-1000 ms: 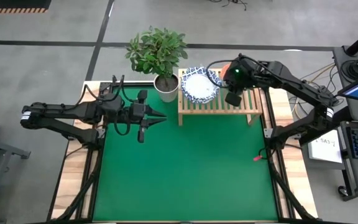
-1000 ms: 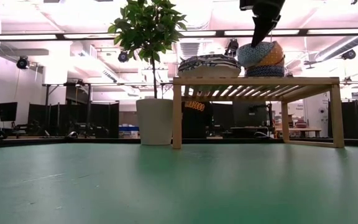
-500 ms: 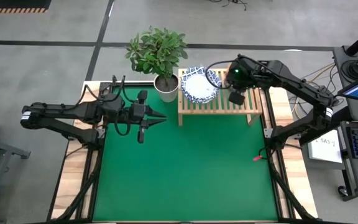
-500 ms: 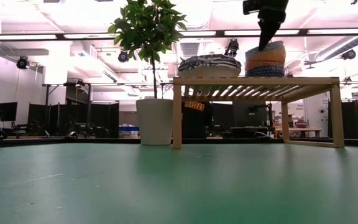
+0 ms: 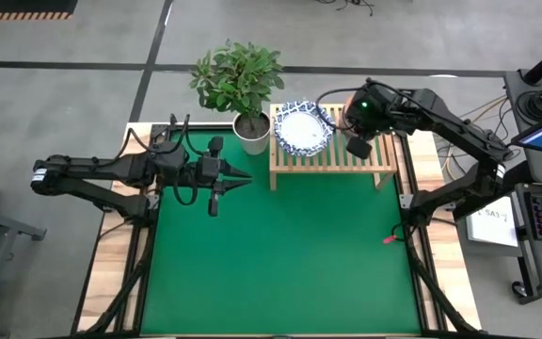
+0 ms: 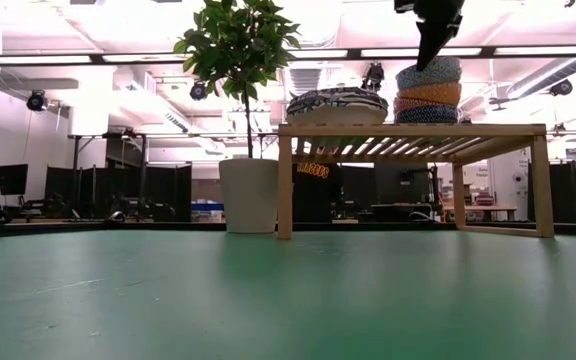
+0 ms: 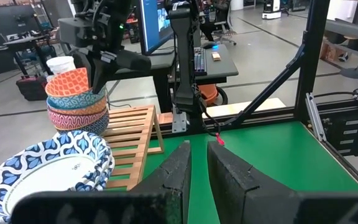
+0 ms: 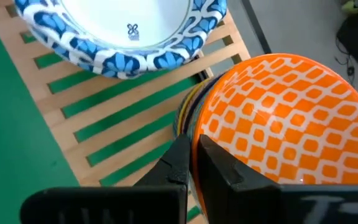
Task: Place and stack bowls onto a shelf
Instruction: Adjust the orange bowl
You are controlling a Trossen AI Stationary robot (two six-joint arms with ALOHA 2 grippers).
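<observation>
The green-covered table (image 5: 280, 254) carries a low pale wooden slatted shelf (image 5: 332, 162) at its far edge, beside a white pot with a leafy green plant (image 5: 250, 132); on the shelf's plant-side half sits a stack of wide white bowls with blue-patterned rims (image 5: 301, 128), and on its other half a stack of smaller round bowls (image 6: 428, 92), with an orange-red checked bowl (image 8: 284, 118) on top, then light blue, yellow-orange and dark-patterned ones beneath. The right gripper (image 8: 193, 158) is at the small stack's near rim; its fingers are drawn nearly together, with only a thin slit between them, and they pinch the top bowl's rim. The left gripper (image 7: 199, 155) waits high over the table's left side, pointing at the shelf, fingers a narrow gap apart and empty. The stacking looks finished, with the last small bowl apparently just set down; the next move calls for opening the right gripper, then lifting the arm straight up, clear of the rim, so the tall stack is not nudged.
</observation>
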